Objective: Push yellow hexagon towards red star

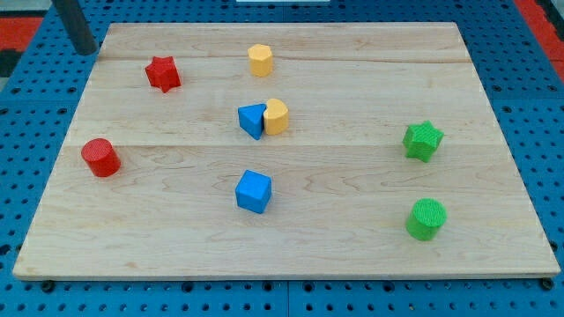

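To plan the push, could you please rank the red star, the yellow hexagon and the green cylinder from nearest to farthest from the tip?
From my tip at the view's top left:
1. red star, upper left.
2. yellow hexagon, top middle.
3. green cylinder, lower right.

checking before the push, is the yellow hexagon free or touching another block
Free: the yellow hexagon stands alone near the view's top, apart from the red star.

Two red blocks (162, 73), two yellow (260, 60), two blue (253, 191), two green (422, 140).
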Available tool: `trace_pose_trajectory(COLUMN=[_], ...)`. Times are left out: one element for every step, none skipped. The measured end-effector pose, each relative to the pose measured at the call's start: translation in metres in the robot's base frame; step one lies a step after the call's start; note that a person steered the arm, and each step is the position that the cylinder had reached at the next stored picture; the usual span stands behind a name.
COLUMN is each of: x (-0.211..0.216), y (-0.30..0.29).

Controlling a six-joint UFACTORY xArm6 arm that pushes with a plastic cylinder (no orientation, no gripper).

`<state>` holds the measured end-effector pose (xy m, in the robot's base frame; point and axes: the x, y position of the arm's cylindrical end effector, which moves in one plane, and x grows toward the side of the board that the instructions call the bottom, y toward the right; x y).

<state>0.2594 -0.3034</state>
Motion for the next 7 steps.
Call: trace_pose_trajectory(x=[0.0, 0.0, 0.0, 0.0, 0.0, 0.0, -0.009], y=[0.035, 0.063, 0.09, 0.118, 0.142, 0.156, 0.161])
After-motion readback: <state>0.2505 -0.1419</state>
